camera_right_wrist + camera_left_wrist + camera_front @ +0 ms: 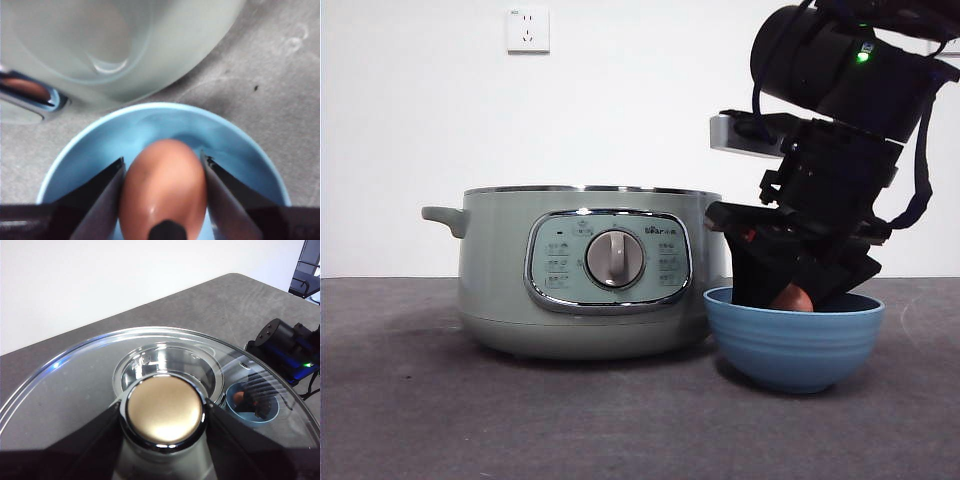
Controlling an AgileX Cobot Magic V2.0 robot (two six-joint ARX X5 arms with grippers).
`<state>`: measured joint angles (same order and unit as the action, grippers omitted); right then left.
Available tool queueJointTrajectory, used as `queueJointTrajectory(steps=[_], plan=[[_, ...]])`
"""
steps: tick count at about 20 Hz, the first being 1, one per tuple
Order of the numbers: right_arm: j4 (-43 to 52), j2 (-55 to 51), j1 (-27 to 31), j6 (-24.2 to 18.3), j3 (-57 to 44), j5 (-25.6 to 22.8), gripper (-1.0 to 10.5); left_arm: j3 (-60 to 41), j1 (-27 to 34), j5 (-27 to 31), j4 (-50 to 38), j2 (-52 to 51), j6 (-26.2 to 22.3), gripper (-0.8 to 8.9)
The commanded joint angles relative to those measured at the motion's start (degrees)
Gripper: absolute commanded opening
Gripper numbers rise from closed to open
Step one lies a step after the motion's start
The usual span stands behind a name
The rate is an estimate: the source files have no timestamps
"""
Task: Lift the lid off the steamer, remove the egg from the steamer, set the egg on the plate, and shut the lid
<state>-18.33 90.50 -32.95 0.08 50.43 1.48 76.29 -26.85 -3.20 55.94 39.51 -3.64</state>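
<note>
In the front view the right gripper (790,290) dips into the plate (795,345) beside the open steamer (585,275); the left wrist view shows the left gripper (164,412) clamped on the lid (65,390); the right wrist view shows the 2 jaws gripping the egg (162,192), long axis along them, just above the bowl's floor.

Pale sage-green steamer (500,270) with chrome-framed panel and grey dial (615,259). Matte blue plate (795,345), faintly ridged. Brown egg (162,192) between black jaws. Clear lid (75,385), chrome rim, knob (165,409) looking golden-tan here. Grey table (520,420), white wall (420,120).
</note>
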Motion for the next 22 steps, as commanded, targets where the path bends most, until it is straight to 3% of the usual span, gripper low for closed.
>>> queueJointTrajectory(steps=[1, 8, 11, 17, 18, 20, 22], plan=[[0.7, 1.2, 0.0, 0.3, -0.4, 0.0, -0.1, 1.0, -0.1, -0.2, -2.6, -0.7, -0.5, -0.08], [1.1, 2.9, -0.1, 0.0, -0.4, 0.1, 0.0, 1.0, -0.1, -0.2, -2.1, -0.7, -0.5, -0.08], [-0.4, 2.9, 0.0, 0.0, -0.4, 0.1, 1.8, 1.0, -0.1, -0.2, -2.1, -0.7, -0.5, -0.08], [-1.3, 3.0, -0.1, 0.1, -0.4, 0.1, 2.0, 1.0, -0.1, -0.2, -0.5, -0.7, -0.5, -0.08], [-1.3, 3.0, -0.2, 0.1, -0.4, 0.3, 2.3, 1.0, -0.1, -0.2, -0.5, -0.7, -0.5, -0.08], [-1.3, 3.0, -0.2, 0.1, -0.4, 1.9, 4.2, 1.0, -0.1, -0.2, -0.5, -0.7, -0.5, -0.08], [-1.2, 3.0, -0.2, 0.1, -0.4, 2.1, 4.2, 1.0, -0.1, -0.2, -0.5, -0.7, -0.5, -0.08]])
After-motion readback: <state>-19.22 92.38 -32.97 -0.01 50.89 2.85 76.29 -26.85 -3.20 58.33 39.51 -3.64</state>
